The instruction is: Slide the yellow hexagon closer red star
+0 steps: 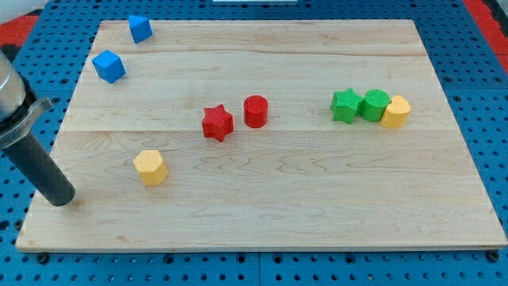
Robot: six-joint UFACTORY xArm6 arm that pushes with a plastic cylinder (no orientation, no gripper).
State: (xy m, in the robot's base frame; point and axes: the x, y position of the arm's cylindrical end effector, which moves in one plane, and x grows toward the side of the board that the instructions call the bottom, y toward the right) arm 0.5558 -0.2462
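Nearest, my tip [61, 199] touches nothing, left of yellow hexagon [150, 168]; red star [217, 123] beyond; no writing.

My tip [62, 199]: dark grey rod
Hexagon [150, 168]: yellow
Star [217, 123]: red
Cylinder [255, 111]: red
Cube and triangle: blue, both
Right-hand cluster [346, 106]: two green, one yellow
Board [317, 206]: pale wood grain

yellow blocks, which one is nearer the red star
The yellow hexagon at the view's lower left is nearer the red star; the other yellow block touches a green block far right.
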